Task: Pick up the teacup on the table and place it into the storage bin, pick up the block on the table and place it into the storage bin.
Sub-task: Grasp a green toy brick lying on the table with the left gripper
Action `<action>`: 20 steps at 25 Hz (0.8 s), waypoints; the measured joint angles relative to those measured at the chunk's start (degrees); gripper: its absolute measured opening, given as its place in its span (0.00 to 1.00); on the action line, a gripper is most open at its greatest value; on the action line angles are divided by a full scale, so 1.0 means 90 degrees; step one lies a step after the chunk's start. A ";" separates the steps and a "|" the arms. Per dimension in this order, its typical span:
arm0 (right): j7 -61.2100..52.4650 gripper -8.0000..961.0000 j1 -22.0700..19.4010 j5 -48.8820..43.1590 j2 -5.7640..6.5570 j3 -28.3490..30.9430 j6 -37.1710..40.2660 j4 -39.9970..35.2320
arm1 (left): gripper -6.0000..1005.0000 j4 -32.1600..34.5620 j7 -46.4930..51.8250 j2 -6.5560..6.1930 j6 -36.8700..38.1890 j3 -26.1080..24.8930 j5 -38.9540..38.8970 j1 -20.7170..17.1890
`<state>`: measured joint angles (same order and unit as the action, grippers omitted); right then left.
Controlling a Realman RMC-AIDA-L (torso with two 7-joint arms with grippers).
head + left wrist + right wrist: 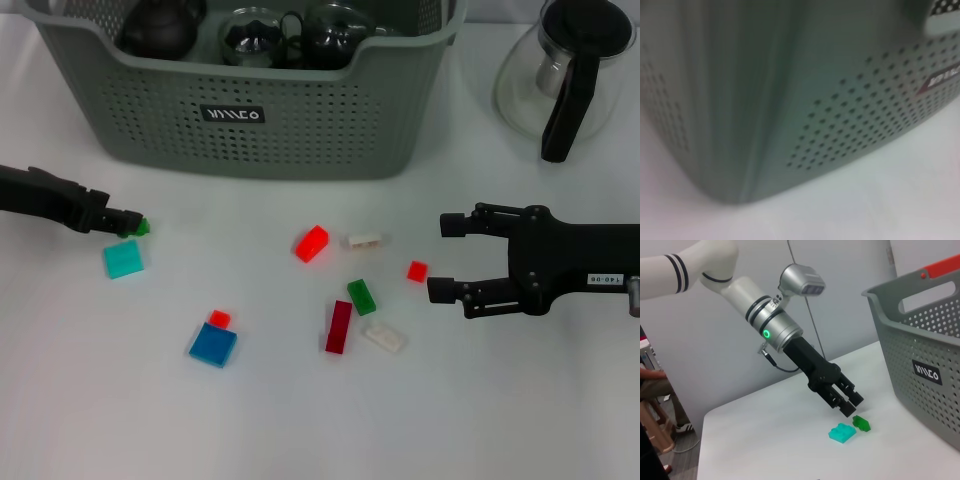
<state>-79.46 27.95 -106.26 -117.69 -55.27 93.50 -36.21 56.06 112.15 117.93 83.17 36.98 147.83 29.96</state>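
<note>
The green block (141,227), light, stiff and small, is best pinched across its flat sides; the left gripper (128,222), at nine o'clock, appears partly open beside it, while the right gripper (447,257) is held wide open and empty.

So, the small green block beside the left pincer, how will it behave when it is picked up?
The green block looks like hard moulded plastic, so probably stiff and light. It is tiny next to the left pincer, so it may slip or flip away. Its flat base on the table suggests it will slide, not roll.

Green block (143,227) lies before grey-green storage bin (250,120).
</note>
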 joint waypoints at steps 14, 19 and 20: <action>0.0000 0.99 -0.0010 0.0000 0.0010 -0.0002 0.0004 0.0000 | 0.61 -0.0216 0.0488 -0.0023 0.0013 0.0044 0.0070 0.0106; 0.0000 0.99 -0.0010 0.0000 0.0010 -0.0002 0.0008 -0.0001 | 0.61 -0.0314 0.0463 -0.0036 0.0102 0.0065 0.0070 0.0167; 0.0000 0.99 -0.0010 0.0000 0.0010 -0.0002 0.0008 0.0000 | 0.61 -0.0317 0.0448 -0.0036 0.0132 0.0099 0.0070 0.0169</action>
<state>-79.45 27.86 -106.26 -117.59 -55.29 93.58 -36.21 53.21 116.18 117.61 84.36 37.88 148.46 31.49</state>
